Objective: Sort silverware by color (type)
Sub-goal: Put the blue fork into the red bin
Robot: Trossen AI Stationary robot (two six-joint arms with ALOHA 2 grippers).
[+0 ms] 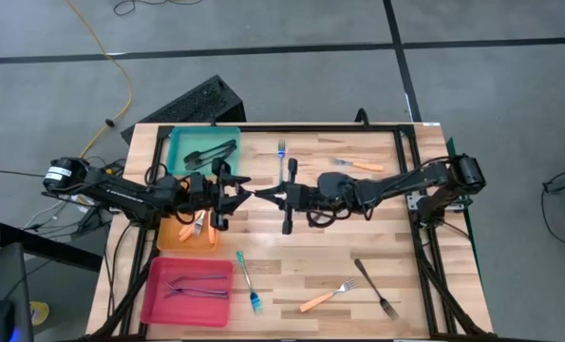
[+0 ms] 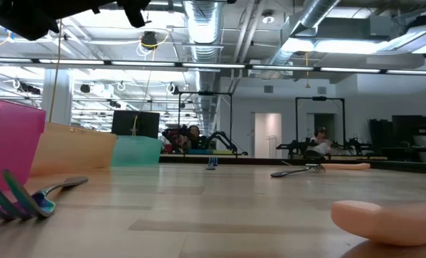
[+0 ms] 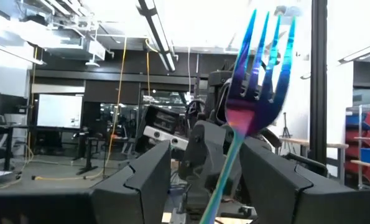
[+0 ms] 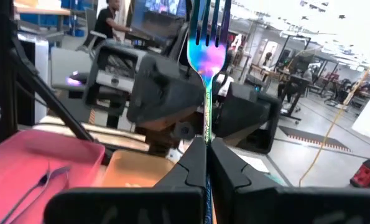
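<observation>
Right fingers [image 4: 207, 163] are pinching 1 iridescent fork [image 4: 207, 43], tines rising above them; left fingers [image 3: 200, 180] are gaping around it. Pink tray [image 1: 159, 302] is holding 2 forks [image 1: 195, 285].

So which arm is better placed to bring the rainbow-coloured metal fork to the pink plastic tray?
Probably left: the pink plastic tray lies on that arm's side. The right gripper clamps the fork, facing the open left gripper.

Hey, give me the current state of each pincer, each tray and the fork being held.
right pincer: shut on rainbow fork
rainbow fork: upright, tines up
left pincer: open, facing the fork
teal tray: holds dark utensils
orange tray: holds orange forks
pink tray: holds two slim forks
</observation>
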